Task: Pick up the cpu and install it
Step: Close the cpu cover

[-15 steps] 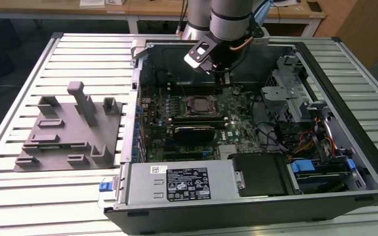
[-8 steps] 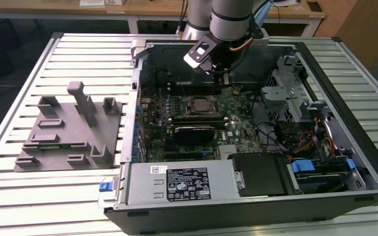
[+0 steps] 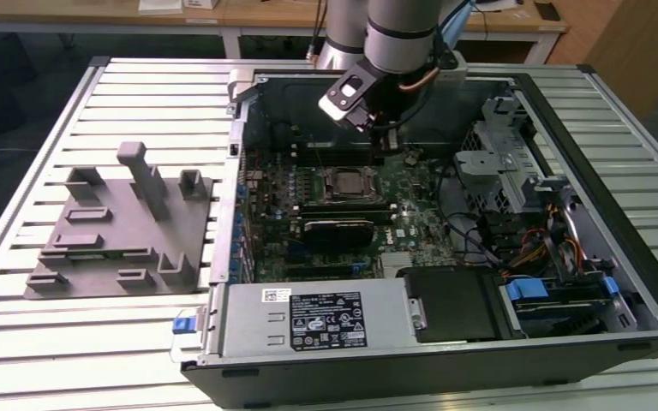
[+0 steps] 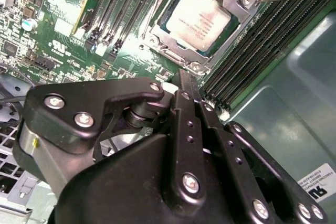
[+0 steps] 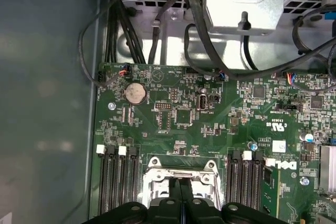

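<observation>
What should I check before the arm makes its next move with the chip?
1. Chip in the socket: ok, it lies flat inside the metal surround.
2. Gripper carrying nothing: ok, it is shut with nothing in it.
3. Gripper lined up near the socket: ok, both wrist views show it right beside it.
4. Height of the gripper above the chip: cannot tell.
5. Socket latched down: cannot tell.
6. Cables away from the socket: ok, they run past the board's edge.

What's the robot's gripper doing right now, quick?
Gripper: shut, holding nothing; the cpu lies apart from it in the socket.
</observation>
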Tool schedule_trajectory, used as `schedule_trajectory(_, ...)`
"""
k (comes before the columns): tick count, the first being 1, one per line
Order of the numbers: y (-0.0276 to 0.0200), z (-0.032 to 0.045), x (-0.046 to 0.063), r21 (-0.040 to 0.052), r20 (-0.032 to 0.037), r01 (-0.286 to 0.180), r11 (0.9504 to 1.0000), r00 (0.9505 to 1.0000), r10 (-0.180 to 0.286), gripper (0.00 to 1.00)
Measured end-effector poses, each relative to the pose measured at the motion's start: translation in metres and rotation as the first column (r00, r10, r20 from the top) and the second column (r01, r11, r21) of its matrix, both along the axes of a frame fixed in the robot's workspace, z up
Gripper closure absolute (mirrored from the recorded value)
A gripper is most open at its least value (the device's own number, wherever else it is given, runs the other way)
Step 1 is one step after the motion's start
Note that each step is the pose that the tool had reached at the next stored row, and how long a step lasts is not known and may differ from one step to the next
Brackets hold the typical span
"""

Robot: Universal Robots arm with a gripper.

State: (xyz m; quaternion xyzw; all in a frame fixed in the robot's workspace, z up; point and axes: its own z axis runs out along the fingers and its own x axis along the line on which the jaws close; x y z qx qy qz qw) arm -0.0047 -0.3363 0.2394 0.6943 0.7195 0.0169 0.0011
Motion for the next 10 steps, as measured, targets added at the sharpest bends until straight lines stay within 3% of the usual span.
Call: schedule_trajectory(10, -0.0018, -0.0054, -0.017, 0.0, 0.0, 0.0, 1.0, 1.0, 0.0, 0.89)
